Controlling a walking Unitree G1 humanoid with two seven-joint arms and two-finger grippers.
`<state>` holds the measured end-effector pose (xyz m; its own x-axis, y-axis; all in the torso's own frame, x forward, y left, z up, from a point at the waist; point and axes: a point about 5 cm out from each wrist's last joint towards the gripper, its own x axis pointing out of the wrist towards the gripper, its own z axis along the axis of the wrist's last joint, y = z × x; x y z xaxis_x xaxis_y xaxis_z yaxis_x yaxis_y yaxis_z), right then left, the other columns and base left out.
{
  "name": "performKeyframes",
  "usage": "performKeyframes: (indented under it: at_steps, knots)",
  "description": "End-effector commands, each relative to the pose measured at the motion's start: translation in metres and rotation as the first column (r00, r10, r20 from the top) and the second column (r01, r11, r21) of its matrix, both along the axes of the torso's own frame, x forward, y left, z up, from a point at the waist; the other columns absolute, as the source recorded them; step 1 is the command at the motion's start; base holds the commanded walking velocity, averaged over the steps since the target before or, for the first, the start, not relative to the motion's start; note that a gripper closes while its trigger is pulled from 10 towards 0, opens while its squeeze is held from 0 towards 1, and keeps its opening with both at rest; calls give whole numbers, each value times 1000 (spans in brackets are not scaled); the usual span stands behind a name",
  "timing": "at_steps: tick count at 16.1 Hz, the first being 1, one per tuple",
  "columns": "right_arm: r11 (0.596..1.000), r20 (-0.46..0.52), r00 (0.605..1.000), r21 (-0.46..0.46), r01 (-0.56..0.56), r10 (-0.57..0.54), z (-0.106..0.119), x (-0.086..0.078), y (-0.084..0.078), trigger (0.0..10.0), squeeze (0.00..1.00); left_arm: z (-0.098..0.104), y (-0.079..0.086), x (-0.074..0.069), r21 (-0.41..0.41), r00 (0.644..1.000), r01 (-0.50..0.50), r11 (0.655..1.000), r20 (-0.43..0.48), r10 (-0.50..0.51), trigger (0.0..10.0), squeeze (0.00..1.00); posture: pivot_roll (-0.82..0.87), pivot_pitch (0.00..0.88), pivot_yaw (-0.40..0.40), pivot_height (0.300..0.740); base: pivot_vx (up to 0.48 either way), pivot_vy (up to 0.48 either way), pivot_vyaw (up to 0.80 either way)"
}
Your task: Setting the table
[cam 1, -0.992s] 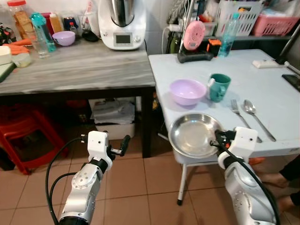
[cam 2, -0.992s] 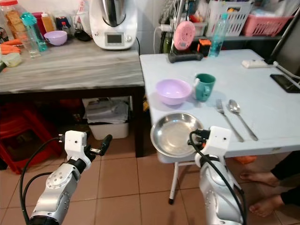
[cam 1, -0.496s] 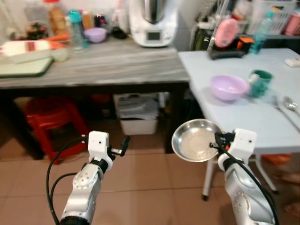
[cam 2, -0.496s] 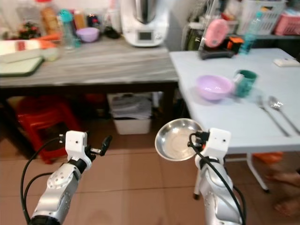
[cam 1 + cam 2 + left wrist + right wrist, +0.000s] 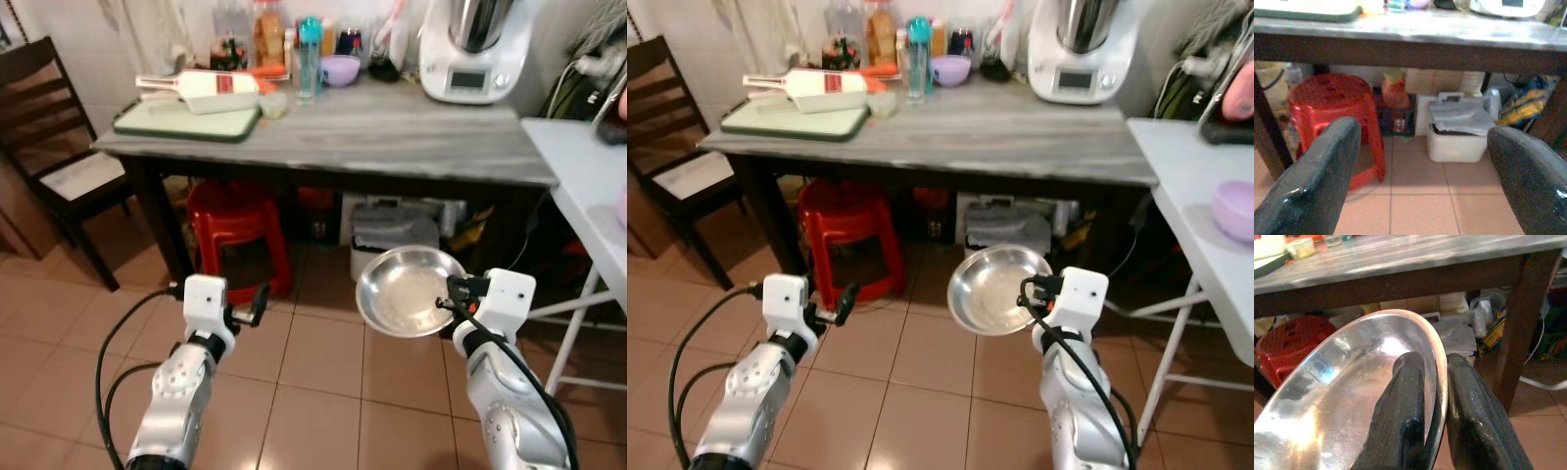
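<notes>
The left claw (image 5: 257, 305) hangs empty over the floor tiles, its fingers (image 5: 1317, 181) spread wide apart, with a red stool (image 5: 231, 220) beyond it under the worktop (image 5: 343, 132). To its right, the right claw (image 5: 1031, 297) is clamped on the plate (image 5: 994, 290), one finger (image 5: 1403, 411) inside the dish and the other outside, pinching the rim. The plate juts out from that claw toward the left claw, in the air and tilted, below the worktop's edge and touching nothing else. It looks like thin polished metal: light and stiff, not fragile, but slick, so a pinch at one point of the rim could let it pivot or slide. A hold well past the rolled lip seems safest. Right of the right claw stands a pale table (image 5: 1200, 215) with a purple bowl (image 5: 1236, 210).
</notes>
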<state>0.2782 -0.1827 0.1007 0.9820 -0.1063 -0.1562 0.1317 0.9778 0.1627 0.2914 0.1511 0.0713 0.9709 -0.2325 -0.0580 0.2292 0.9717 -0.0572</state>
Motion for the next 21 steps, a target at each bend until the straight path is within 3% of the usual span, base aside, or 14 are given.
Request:
performKeyframes:
  at_steps: [1, 4, 7, 9, 18, 21]
  knots:
    - [1000, 37, 999, -10, 0, 0, 9, 2, 1, 10000, 0, 5, 4, 1, 14, 1000, -2, 1000, 27, 2, 10000, 0, -46, 0, -8, 740, 0, 0, 0]
    - [1000, 46, 999, -15, 4, -4, 10, 1, 0, 10000, 0, 10, -1, 0, -42, 998, 59, 997, 41, -57, 10000, 0, -48, 0, -8, 740, 0, 0, 0]
    - [1000, 45, 999, -11, 7, -7, 10, 1, 0, 10000, 0, 10, -3, 0, -47, 997, 68, 997, 45, -65, 10000, 0, -48, 0, -8, 740, 86, 0, -444]
    - [1000, 48, 999, -13, 8, -8, 10, 1, 0, 10000, 0, 10, -4, -1, -52, 996, 77, 996, 43, -75, 10000, 0, -50, 0, -6, 740, 287, 0, -697]
    - [996, 149, 989, -92, 8, 6, 40, 2, 0, 10000, 0, 32, -11, 0, -82, 992, 75, 994, 106, -66, 10000, 0, -61, 0, -5, 740, 417, 0, 0]
    - [995, 141, 990, -94, 21, -7, 39, 1, -4, 10000, 0, 29, -12, -3, -81, 993, 83, 993, 96, -75, 10000, 0, -61, 0, -5, 740, 350, 0, 0]
